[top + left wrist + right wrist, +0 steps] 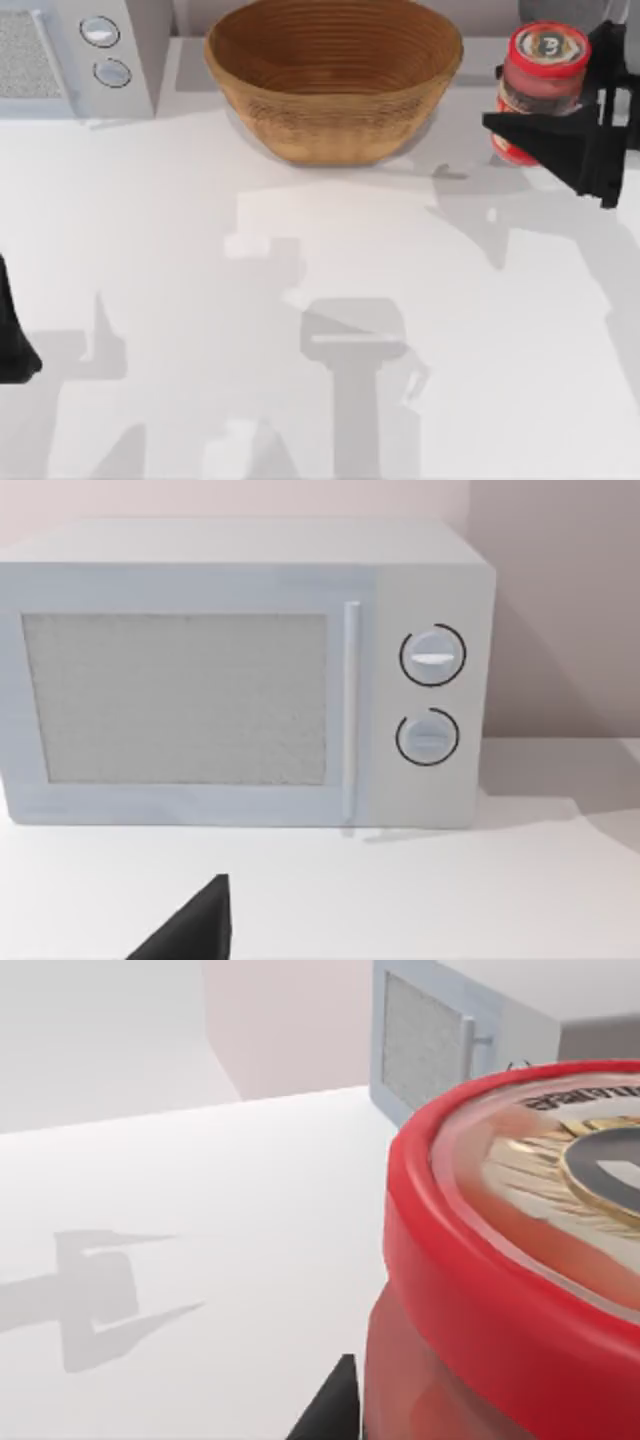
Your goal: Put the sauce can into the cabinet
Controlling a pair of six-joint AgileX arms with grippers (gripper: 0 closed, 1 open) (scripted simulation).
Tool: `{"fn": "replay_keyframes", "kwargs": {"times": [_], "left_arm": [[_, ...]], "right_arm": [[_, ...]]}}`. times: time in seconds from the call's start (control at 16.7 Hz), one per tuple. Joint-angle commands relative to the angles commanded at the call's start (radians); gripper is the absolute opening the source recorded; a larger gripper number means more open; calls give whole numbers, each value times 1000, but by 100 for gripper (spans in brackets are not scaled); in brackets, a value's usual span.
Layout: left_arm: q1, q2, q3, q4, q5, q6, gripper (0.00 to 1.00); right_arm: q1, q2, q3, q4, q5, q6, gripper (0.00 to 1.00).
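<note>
The sauce can (pixel 545 70), red with a pale label on its round top, is at the table's far right, just right of the basket. My right gripper (pixel 494 97) reaches in from the right edge and is shut on the can, one black finger across its near side and one behind it. In the right wrist view the sauce can (pixel 500 1260) looms very close, with a dark fingertip (pixel 330 1410) beside it. Beyond it stands the cabinet (pixel 430 1050), with a pale framed door and a handle. My left gripper (pixel 15 340) is parked at the table's left edge.
A large wicker basket (pixel 335 85) sits at the back centre. A white microwave (pixel 70 55) with two round knobs stands at the back left, and the microwave (pixel 240 670) faces the left wrist camera. The white table (pixel 320 330) stretches open in front.
</note>
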Motion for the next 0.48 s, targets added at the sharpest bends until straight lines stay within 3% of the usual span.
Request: {"fn": "replay_keyframes", "kwargs": {"times": [0.48], "left_arm": [[0,0,0,0,0,0,100]], "right_arm": [[-67,-855,-454,-138,579,177,0]]}}
